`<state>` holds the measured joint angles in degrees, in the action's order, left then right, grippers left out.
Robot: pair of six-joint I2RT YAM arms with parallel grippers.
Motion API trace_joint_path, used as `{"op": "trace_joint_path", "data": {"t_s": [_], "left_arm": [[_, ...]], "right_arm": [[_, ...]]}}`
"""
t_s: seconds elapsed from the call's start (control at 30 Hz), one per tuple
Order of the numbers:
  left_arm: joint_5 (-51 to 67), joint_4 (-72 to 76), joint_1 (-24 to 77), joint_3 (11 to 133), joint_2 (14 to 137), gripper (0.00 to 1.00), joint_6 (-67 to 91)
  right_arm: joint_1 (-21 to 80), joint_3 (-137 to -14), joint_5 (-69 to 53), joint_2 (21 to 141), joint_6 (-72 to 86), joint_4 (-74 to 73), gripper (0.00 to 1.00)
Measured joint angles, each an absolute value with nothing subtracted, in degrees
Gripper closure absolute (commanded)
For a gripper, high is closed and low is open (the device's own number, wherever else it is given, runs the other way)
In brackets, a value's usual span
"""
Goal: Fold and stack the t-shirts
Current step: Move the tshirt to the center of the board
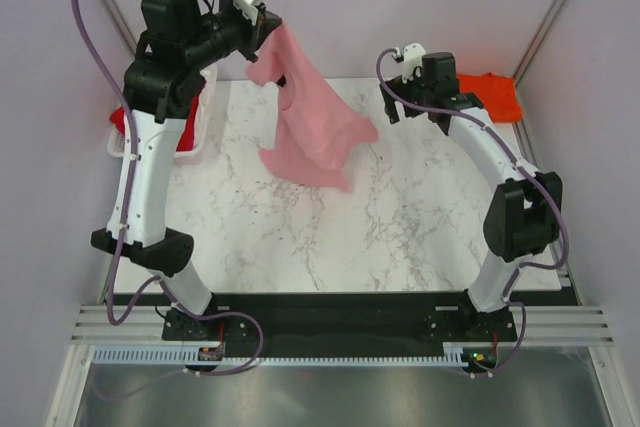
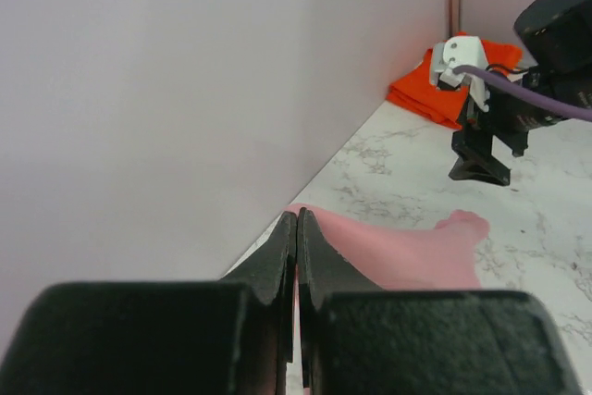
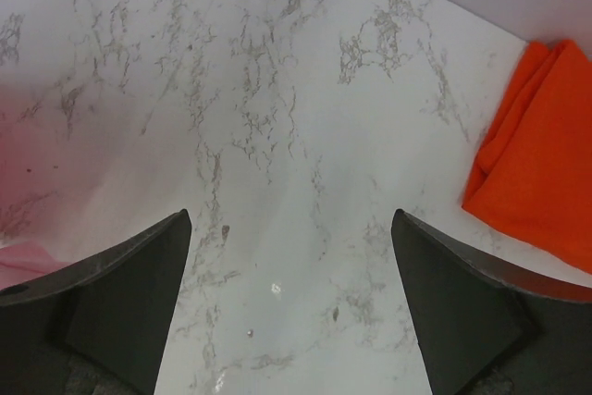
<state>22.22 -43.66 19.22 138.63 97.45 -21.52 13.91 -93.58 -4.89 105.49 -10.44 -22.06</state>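
Observation:
My left gripper (image 1: pixel 272 29) is raised high at the back left and shut on the light pink t-shirt (image 1: pixel 312 127). The shirt hangs from it, with its lower end resting on the marble table (image 1: pixel 400 217). In the left wrist view the fingers (image 2: pixel 296 233) are pressed together with pink cloth (image 2: pixel 407 252) below them. My right gripper (image 1: pixel 398 109) is open and empty just right of the pink shirt, above bare table (image 3: pixel 291 228). The orange t-shirt (image 1: pixel 492 95) lies folded at the back right corner (image 3: pixel 536 173). A bit of deep red cloth (image 1: pixel 119 119) shows in the basket.
A white mesh basket (image 1: pixel 196 135) stands at the table's left edge, mostly hidden by my left arm. Grey walls close in the back and both sides. The orange shirt (image 2: pixel 427 90) lies against the back wall, behind my right gripper (image 2: pixel 481 166).

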Motion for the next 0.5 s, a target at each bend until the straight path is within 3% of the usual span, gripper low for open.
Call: {"op": "trace_joint_path", "data": {"t_s": [0.23, 0.5], "left_arm": [[25.0, -40.7, 20.7, 136.9, 104.6, 0.98, -20.5], [28.3, -35.6, 21.3, 136.5, 124.4, 0.98, -16.8]], "right_arm": [[13.3, -84.1, -10.3, 92.6, -16.9, -20.3, 0.02], [13.4, -74.4, -13.9, 84.9, -26.5, -23.0, 0.05]]}}
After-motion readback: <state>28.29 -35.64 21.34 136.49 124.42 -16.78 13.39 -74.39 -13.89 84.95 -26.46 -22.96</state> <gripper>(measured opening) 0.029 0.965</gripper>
